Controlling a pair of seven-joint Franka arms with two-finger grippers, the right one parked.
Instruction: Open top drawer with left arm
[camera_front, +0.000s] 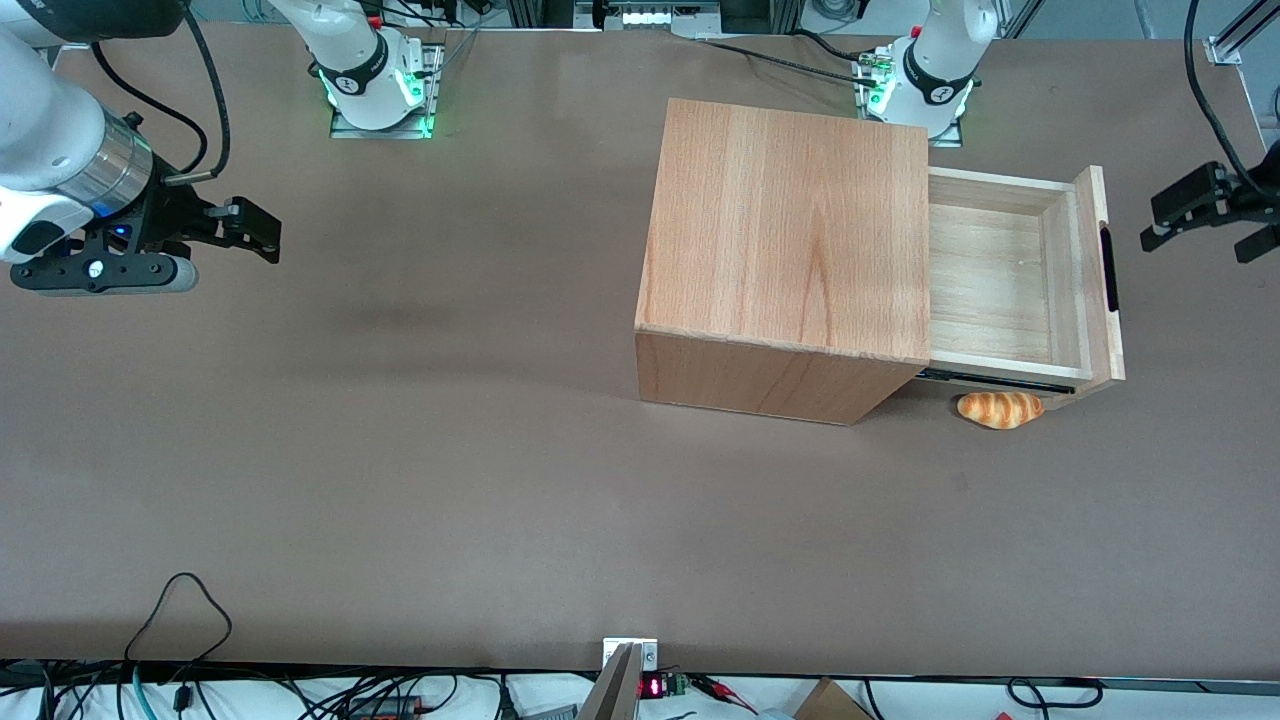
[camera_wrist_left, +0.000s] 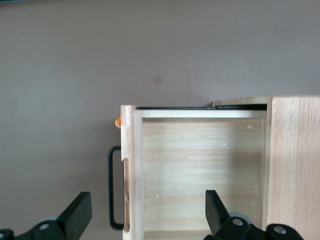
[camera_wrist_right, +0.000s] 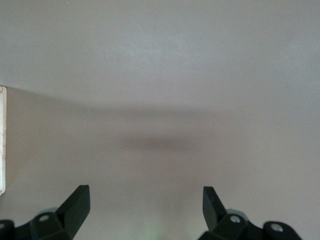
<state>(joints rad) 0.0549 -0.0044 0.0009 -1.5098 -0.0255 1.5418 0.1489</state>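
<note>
- Top drawer (camera_front: 1000, 285): light wood, pulled well out of the cabinet (camera_front: 790, 240) toward the working arm's end of the table; pale plank floor showing, nothing visible inside.
- Drawer front panel (camera_front: 1098, 280): flat, upright, with a narrow black handle (camera_front: 1109, 268) on its outer face (in the wrist view the handle (camera_wrist_left: 114, 187) reads as a thin black loop standing off the panel).
- Cabinet: plain wooden box, standing on the brown table (camera_front: 400, 450).
- Gripper (camera_front: 1200, 215): on the left arm, in the air just off the drawer's front panel, near the handle but not touching it; jaws spread wide, holding nothing. One fingertip (camera_wrist_left: 80, 210) sits over the table, the other over the drawer floor.
- Bread roll (camera_front: 1000, 408): small, golden-brown, on the table beside the cabinet, just under the open drawer's near edge, closer to the front camera.
</note>
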